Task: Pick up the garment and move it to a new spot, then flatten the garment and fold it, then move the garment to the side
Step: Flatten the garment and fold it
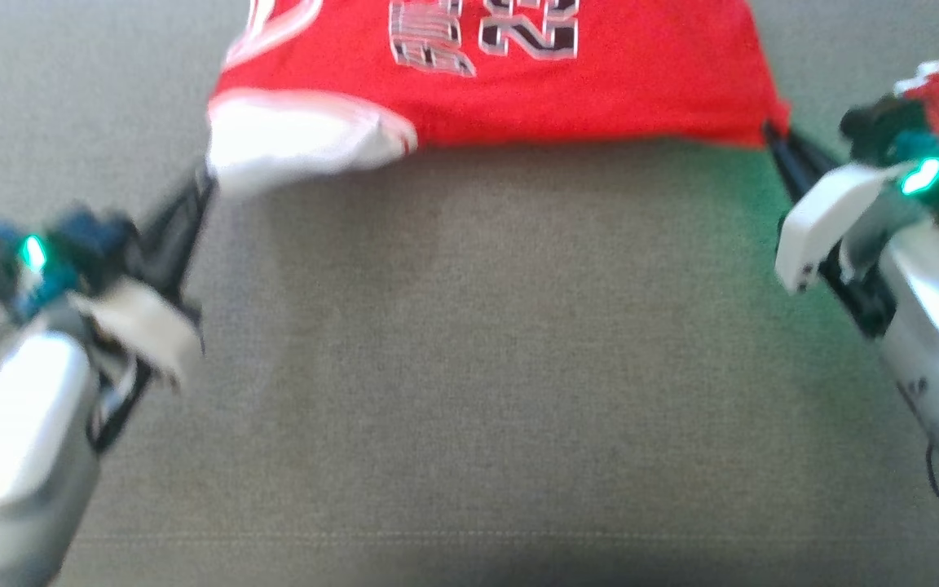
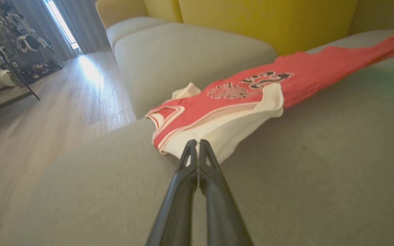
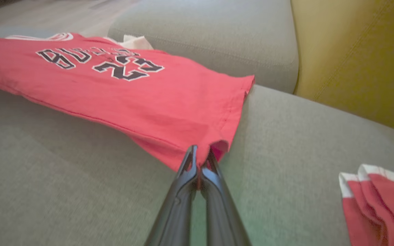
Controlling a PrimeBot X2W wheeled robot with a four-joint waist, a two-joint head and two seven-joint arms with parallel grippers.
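Garment: a red jersey [image 1: 518,90] with white trim and black-and-white lettering. It lies across the grey sofa seat [image 1: 469,367], at the upper middle of the head view, with its near edge stretched between my two arms.
Left fingers [image 2: 193,153]: pressed together on the white sleeve panel at the jersey's lower-left corner in the head view.
Right fingers [image 3: 190,164]: pressed together on the red hem corner, with a small bunch of cloth pinched at the tips.
Handling: I judge the jersey light, limp and without stiffness. It sags wherever it is unsupported and keeps no shape by itself.
Hold points: corners and hemmed edges. The doubled seam there should resist slipping better than a single layer.
Materials: thin matte knit. The lettering patch looks slightly stiffer than the cloth around it.
Sofa surface: coarse woven fabric, soft underneath. I expect it to drag on the cloth, so lifting is preferable to sliding.
Nearby: a folded red-and-white garment [image 3: 381,198] at the lower right of the right wrist view, well apart from the jersey.
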